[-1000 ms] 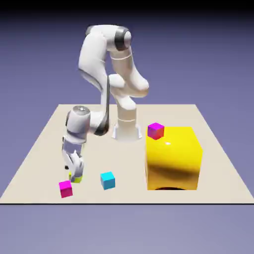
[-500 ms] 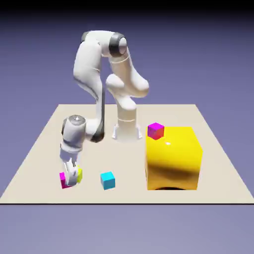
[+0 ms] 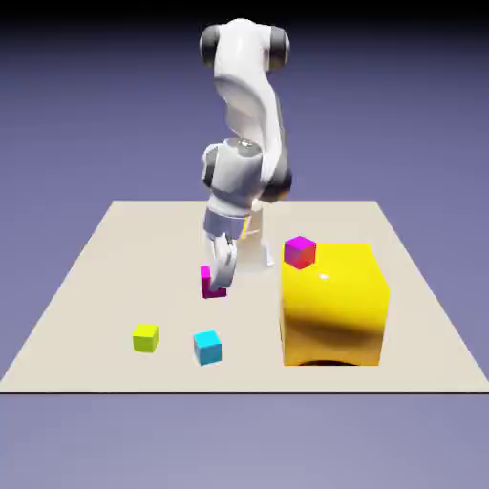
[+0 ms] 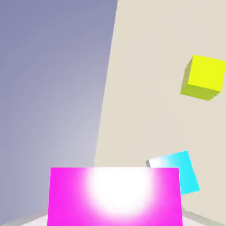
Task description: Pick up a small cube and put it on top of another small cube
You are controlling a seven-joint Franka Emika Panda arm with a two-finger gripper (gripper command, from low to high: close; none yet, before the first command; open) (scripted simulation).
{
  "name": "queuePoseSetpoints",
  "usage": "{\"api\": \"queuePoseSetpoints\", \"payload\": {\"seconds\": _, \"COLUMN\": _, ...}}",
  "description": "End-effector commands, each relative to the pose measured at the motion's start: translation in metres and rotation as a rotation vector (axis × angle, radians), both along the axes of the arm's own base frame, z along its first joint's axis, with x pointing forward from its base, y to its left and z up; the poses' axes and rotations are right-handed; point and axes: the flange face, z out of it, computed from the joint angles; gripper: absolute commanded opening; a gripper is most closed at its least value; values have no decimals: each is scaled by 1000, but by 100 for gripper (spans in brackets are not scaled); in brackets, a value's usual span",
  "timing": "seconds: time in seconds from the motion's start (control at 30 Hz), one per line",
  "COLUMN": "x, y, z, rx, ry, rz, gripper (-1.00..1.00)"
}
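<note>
I have the pickup done: my pincer [image 3: 216, 284] is clamped on the small pink cube [image 3: 209, 283] and holds it in the air above the tabletop [image 3: 86, 287], near the middle and just left of the big yellow block [image 3: 334, 304]. What is left, as I judge it, is the carry to another small cube and the setting down on its top; nothing is stacked by me yet. The candidates I see on the tabletop are the yellow-green cube [image 3: 145, 337] and the cyan cube [image 3: 207, 347], both nearer and to the left in the exterior view, well apart from my load. A magenta cube with a purple side [image 3: 300, 251] sits on the far left corner of the yellow block.

In the hand view the pink cube [image 4: 115, 196] fills the bottom edge, bright magenta with a white glare on its face, hiding the tips.
</note>
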Motion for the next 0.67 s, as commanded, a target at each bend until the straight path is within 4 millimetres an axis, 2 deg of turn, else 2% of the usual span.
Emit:
{"api": "queuePoseSetpoints", "payload": {"seconds": 0.0, "x": -8, "y": 17, "z": 10, "rx": 1, "ry": 3, "rz": -16, "gripper": -100}}
{"api": "queuePoseSetpoints", "payload": {"seconds": 0.13, "x": -46, "y": 82, "z": 43, "rx": -2, "ry": 16, "rz": -75, "gripper": -100}}
{"api": "queuePoseSetpoints", "payload": {"seconds": 0.3, "x": -111, "y": 155, "z": 71, "rx": -23, "ry": 37, "rz": -145, "gripper": -100}}
{"api": "queuePoseSetpoints", "payload": {"seconds": 0.33, "x": -123, "y": 166, "z": 73, "rx": -29, "ry": 41, "rz": -156, "gripper": -100}}
{"api": "queuePoseSetpoints", "payload": {"seconds": 0.37, "x": -123, "y": 166, "z": 73, "rx": -29, "ry": 41, "rz": -156, "gripper": -100}}
{"api": "queuePoseSetpoints", "payload": {"seconds": 0.5, "x": -124, "y": 155, "z": 12, "rx": -29, "ry": 41, "rz": -156, "gripper": -100}}
{"api": "queuePoseSetpoints", "payload": {"seconds": 0.53, "x": -124, "y": 153, "z": 5, "rx": -29, "ry": 41, "rz": -156, "gripper": -100}}
{"api": "queuePoseSetpoints", "payload": {"seconds": 0.57, "x": -124, "y": 153, "z": 5, "rx": -29, "ry": 41, "rz": -156, "gripper": 100}}
{"api": "queuePoseSetpoints", "payload": {"seconds": 0.6, "x": -124, "y": 153, "z": 5, "rx": -29, "ry": 41, "rz": -156, "gripper": 100}}
{"api": "queuePoseSetpoints", "payload": {"seconds": 0.63, "x": -123, "y": 156, "z": 20, "rx": -29, "ry": 41, "rz": -157, "gripper": 100}}
